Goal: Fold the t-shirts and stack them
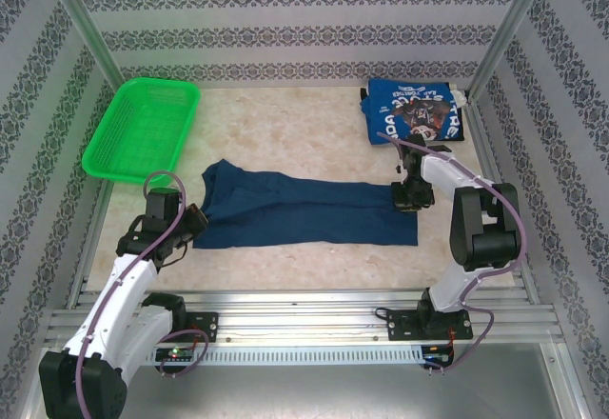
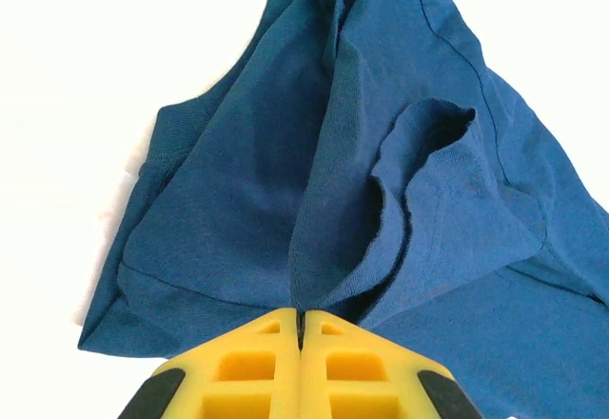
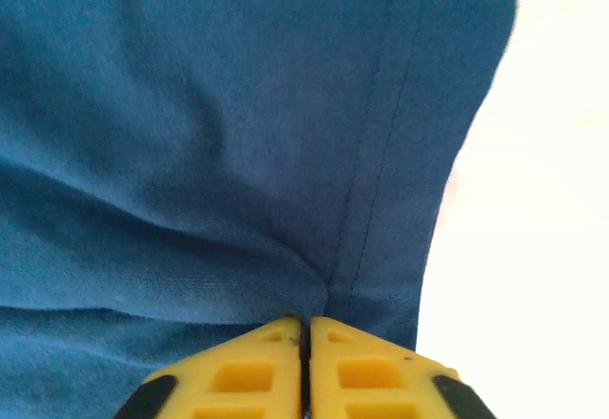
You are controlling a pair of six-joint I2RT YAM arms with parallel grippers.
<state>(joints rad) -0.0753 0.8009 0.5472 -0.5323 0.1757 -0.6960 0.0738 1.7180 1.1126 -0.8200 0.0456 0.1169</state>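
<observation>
The navy t-shirt (image 1: 304,211) lies stretched between left fingers (image 1: 195,222) and right fingers (image 1: 404,203), blue t-shirt (image 1: 416,109) folded far right.

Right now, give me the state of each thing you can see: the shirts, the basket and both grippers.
navy t-shirt: lying flat as a long strip, pinched at both ends.
blue printed t-shirt: folded, lying at the far right.
green basket: upright, empty, at the far left.
left gripper: shut on the navy t-shirt's left end.
right gripper: shut on the navy t-shirt's right hem.
</observation>
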